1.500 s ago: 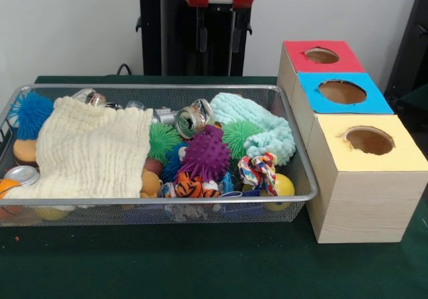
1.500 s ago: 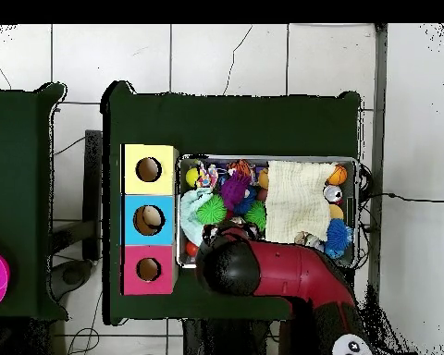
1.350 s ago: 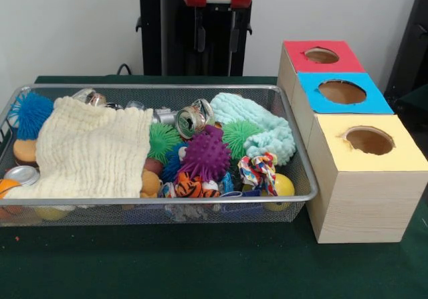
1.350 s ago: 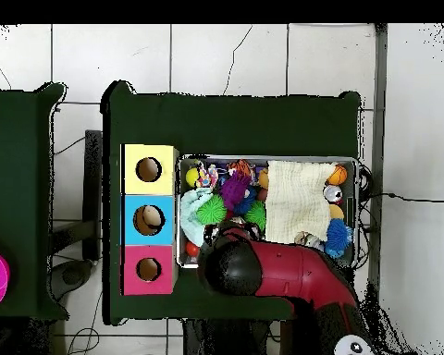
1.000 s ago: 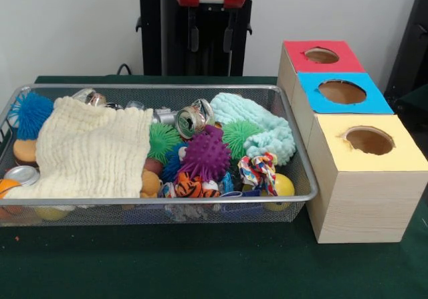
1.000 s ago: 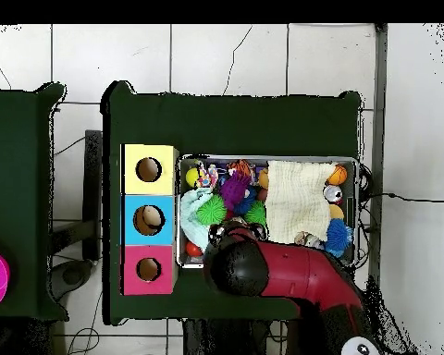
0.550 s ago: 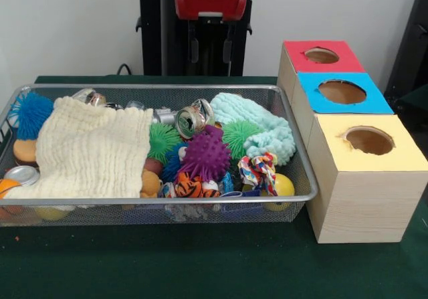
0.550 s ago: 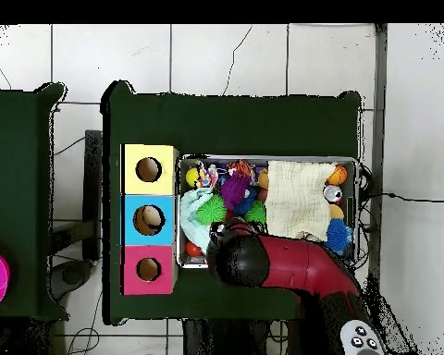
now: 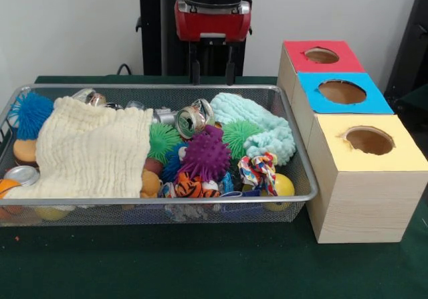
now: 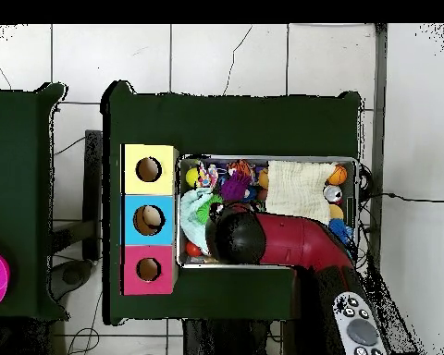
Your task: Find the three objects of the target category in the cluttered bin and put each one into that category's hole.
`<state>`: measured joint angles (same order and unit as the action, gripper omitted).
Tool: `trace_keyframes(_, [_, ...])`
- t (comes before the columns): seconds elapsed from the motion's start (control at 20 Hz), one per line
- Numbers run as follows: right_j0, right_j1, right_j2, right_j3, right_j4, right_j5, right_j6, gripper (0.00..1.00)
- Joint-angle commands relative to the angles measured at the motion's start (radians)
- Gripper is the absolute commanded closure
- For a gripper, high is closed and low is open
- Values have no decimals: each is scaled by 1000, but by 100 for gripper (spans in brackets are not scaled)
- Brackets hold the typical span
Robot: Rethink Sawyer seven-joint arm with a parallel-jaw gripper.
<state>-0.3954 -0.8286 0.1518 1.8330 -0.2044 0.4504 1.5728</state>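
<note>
The cluttered bin (image 9: pixel 167 199) is a silver wire-mesh basket at the table's left and middle. It holds a cream cloth (image 9: pixel 87 148), a mint cloth (image 9: pixel 262 125), a purple spiky ball (image 9: pixel 204 156), green spiky balls (image 9: pixel 164 139), a blue spiky ball (image 9: pixel 30 112), silver cans (image 9: pixel 190 120), a rope toy (image 9: pixel 259 168) and small balls. My gripper (image 9: pixel 212 77) hangs open and empty above the bin's far rim, over the silver can. In the overhead view my arm (image 10: pixel 263 238) covers the middle of the bin (image 10: pixel 357 166) and hides the gripper.
Three wooden boxes with round holes stand in a row right of the bin: red-topped (image 9: pixel 321 55), blue-topped (image 9: pixel 342 92), yellow-topped (image 9: pixel 369 142). In the overhead view the blue box's hole (image 10: pixel 149 219) shows something pale inside. The black pedestal (image 9: pixel 160 38) stands behind the bin.
My gripper has come down and forward from the top edge to just above the bin's far rim. In the overhead view the arm now reaches over the bin.
</note>
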Motion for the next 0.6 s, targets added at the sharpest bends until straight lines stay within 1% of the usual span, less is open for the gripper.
trace_keyframes(0.05, [12, 89, -5, -179, -52, 65, 51, 0])
trace_keyframes(0.25, [25, 127, -3, -245, -47, 82, 46, 0])
trace_keyframes(0.4, [40, 168, -12, -289, -50, 60, 60, 0])
trace_keyframes(0.6, [46, 218, -24, -325, -62, 29, 65, 0])
